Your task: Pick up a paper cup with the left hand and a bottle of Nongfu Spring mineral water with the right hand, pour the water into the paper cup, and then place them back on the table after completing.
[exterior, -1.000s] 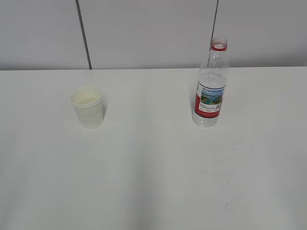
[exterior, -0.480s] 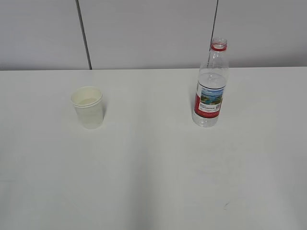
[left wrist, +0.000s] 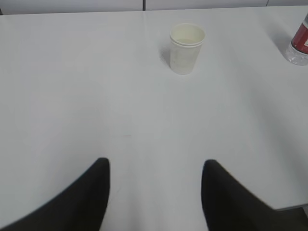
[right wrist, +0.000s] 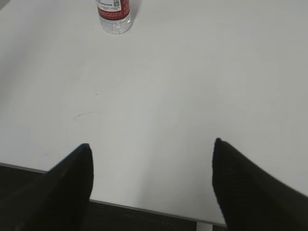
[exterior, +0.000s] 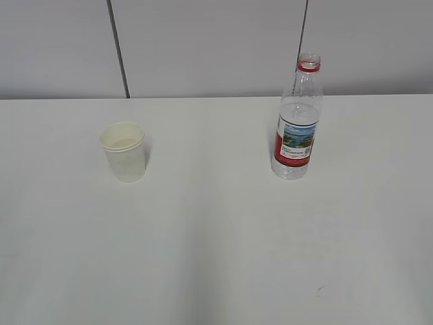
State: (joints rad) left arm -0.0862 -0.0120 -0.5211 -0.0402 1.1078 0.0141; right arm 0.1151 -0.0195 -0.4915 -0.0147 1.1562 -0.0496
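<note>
A pale paper cup (exterior: 124, 151) stands upright on the white table (exterior: 216, 237) at the left. It also shows in the left wrist view (left wrist: 186, 48), far ahead of my left gripper (left wrist: 156, 166), which is open and empty. A clear uncapped bottle (exterior: 296, 120) with a red-and-picture label stands upright at the right, holding clear water. Its base shows in the right wrist view (right wrist: 114, 14), far ahead of my right gripper (right wrist: 151, 147), which is open and empty over the table's front edge. Neither arm shows in the exterior view.
A grey panelled wall (exterior: 216, 47) runs behind the table. A small scuff mark (exterior: 318, 291) lies on the tabletop at the front right; it also shows in the right wrist view (right wrist: 82, 115). The bottle's base shows at the left wrist view's right edge (left wrist: 299, 45).
</note>
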